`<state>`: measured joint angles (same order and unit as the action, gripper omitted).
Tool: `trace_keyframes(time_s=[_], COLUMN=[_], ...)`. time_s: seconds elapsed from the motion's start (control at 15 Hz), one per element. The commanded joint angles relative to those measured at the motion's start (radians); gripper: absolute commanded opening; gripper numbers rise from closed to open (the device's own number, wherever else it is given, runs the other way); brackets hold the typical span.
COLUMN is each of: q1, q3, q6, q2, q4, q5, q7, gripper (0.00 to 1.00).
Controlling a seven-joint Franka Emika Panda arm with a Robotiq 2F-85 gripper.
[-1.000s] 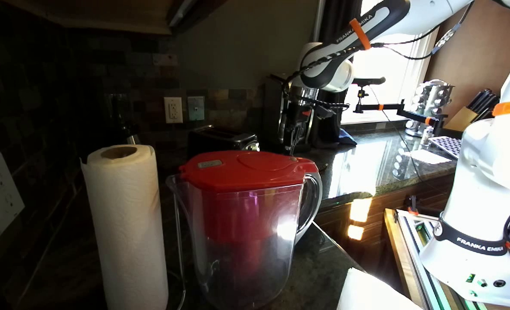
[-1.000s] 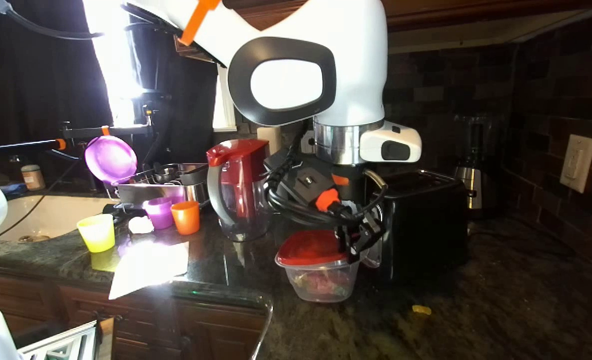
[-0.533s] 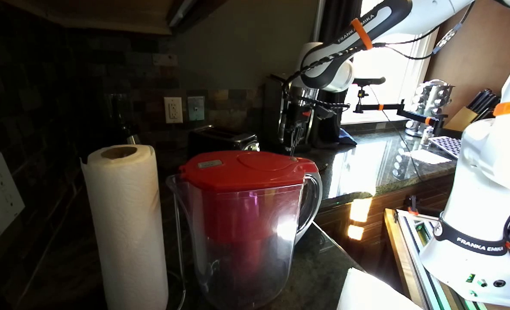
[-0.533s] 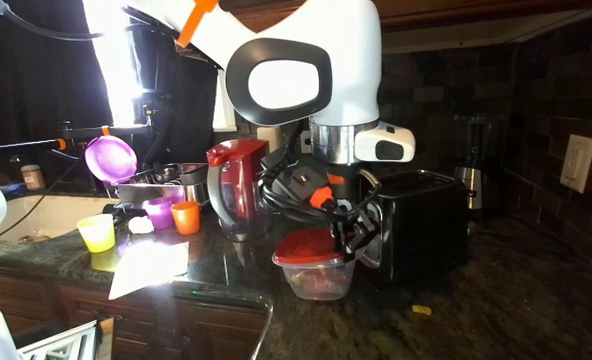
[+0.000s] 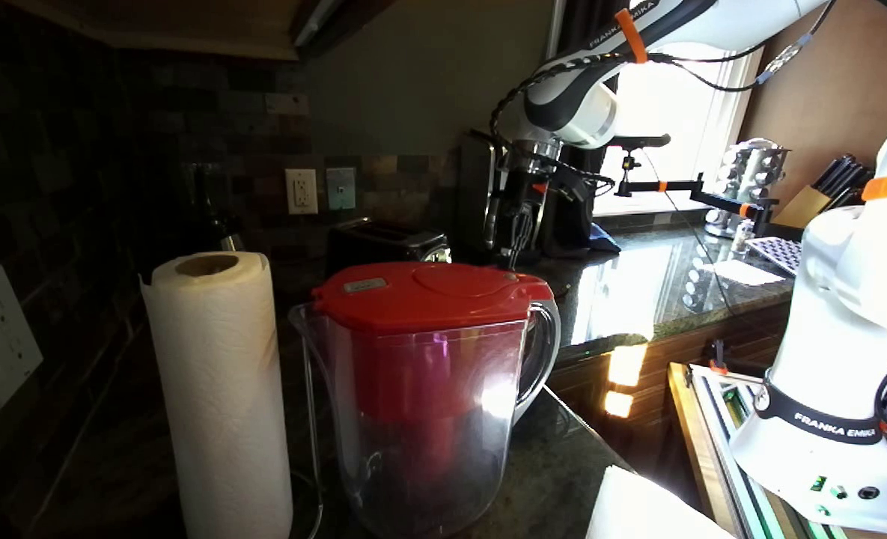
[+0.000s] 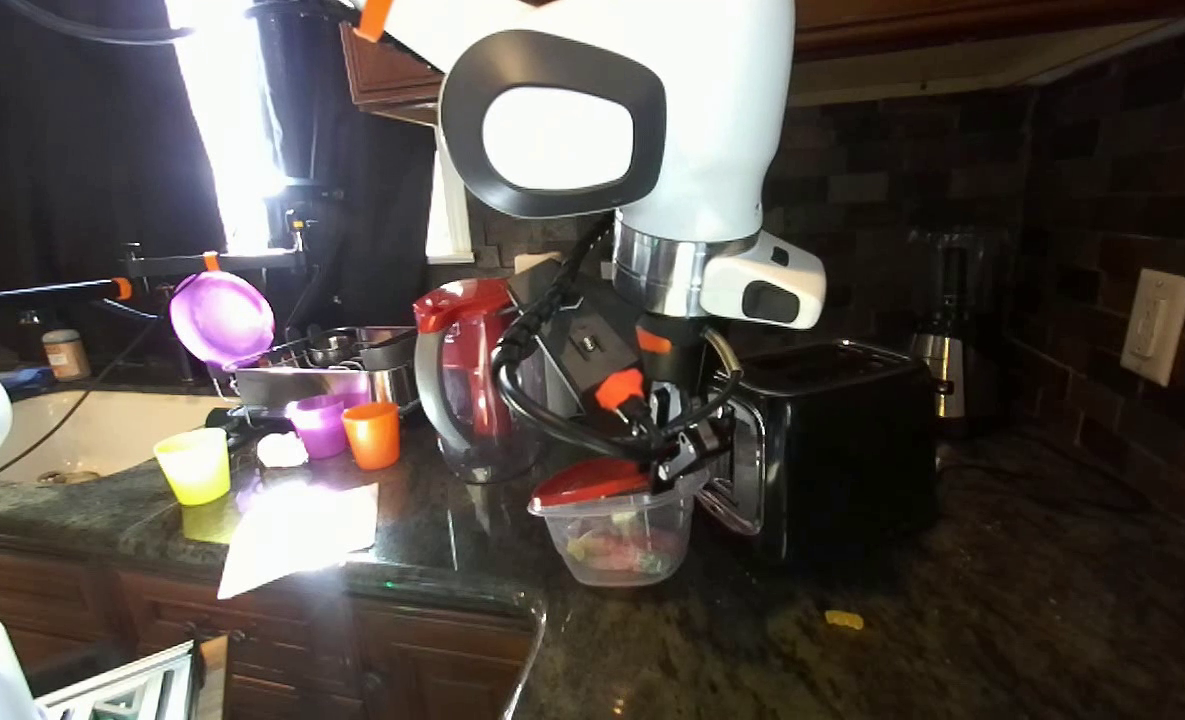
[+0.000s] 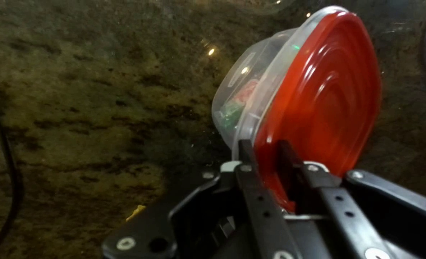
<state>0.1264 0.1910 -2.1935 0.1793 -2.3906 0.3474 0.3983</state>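
Rounded red plastic lid (image 7: 335, 90) has tilted near our dark worktop (image 6: 712, 660) corner; near-closed gripper (image 7: 265, 145) pinches lid edge. Likely mid-lift; calls for steady pull.

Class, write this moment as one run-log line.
gripper: seemingly closed on red lid | lid: tilted | clear container: below lid, contents visible | black toaster: nearby

red lid (image 7: 342, 79), clear container (image 7: 261, 61) with pink and green contents (image 7: 245, 92), black gripper (image 7: 265, 144), mottled green-brown countertop (image 7: 108, 90), black toaster (image 6: 852, 450), yellow cup (image 6: 194, 466), purple cup (image 6: 318, 426), orange cup (image 6: 372, 435)
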Motion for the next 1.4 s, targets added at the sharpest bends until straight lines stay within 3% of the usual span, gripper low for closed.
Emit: trace_keyframes(time_s=[0.0,0.4,0.8,1.33], q1=[0.0,-0.006,0.001,0.006], q3=[0.007,0.021,0.057,0.064], q6=[0.008,0.069,0.237,0.26], q2=[0.012,0.013,0.008,0.01], q4=[-0.002,0.016,0.072,0.093], q5=[-0.012,0.033,0.165,0.197], q7=[-0.023,0.021,0.11,0.123], gripper=[0.05,0.05,0.05,0.05])
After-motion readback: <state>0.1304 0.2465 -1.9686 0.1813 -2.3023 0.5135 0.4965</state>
